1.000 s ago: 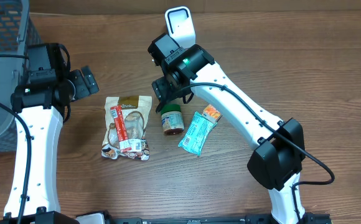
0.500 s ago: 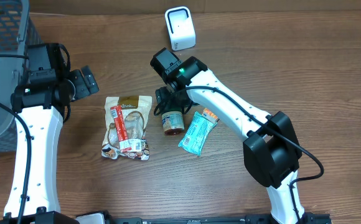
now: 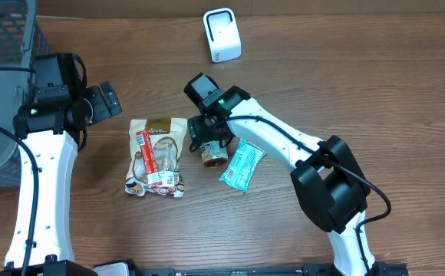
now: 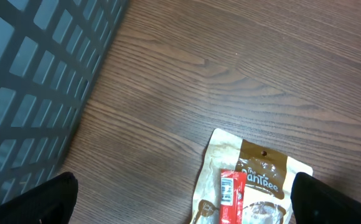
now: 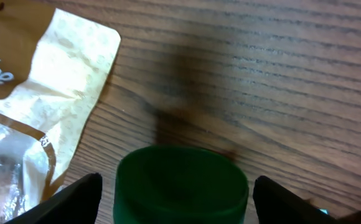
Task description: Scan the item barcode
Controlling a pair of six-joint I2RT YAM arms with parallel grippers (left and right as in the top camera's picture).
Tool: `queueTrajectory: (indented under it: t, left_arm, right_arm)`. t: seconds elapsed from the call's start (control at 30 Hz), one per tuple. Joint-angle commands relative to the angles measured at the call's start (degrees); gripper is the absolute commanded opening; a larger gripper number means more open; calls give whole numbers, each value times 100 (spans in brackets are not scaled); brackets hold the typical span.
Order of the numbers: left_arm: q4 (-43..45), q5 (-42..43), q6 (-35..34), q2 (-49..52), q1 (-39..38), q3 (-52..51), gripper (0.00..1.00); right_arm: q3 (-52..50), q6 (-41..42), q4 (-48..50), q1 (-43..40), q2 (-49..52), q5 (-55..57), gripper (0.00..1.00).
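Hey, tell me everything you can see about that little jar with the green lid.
The jar is small, with a dark green lid, seemingly plastic, and a whitish-and-blue label. It seems to lie on its side on the wooden table, between a tan snack pouch and a teal wrapped bar. The right gripper hides its lid end from overhead; its open jaws straddle the lid, with gaps on both sides.

Checkout-style test station: wood-grain bench (image 3: 391, 69), white boxy barcode scanner (image 3: 222, 34), grey plastic lattice basket (image 3: 0, 38), packaged snacks (image 3: 157, 157).
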Motion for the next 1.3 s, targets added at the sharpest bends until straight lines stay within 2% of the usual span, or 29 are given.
queueTrajectory:
  t: [0.0,0.5,0.63,0.67,0.73,1.0,1.27]
  left_arm:
    - [9,-26,107,-26,20,111,100]
    - [11,-26,107,-26,20,111,100]
    - [9,-26,107,-26,20,111,100]
    - [9,-26,107,-26,20,111,100]
    - [9,-26,107,-26,20,111,100]
    - [9,-26,107,-26,20,111,100]
    - [11,-28,107,-26,20,111,100]
  right_arm:
    - [-31,-90,46,17,39,-22,79]
    - [-361,-262,380,17,103,131,78]
    - [-339,-262,396,9,101,131,71]
    - [-245,-262,334,4,101,129,64]
    - [-92,-260,208,4,76,129,56]
    - [96,-181,-50,4,-686,131,51]
    - [90,610,-170,17,-1550,332,44]
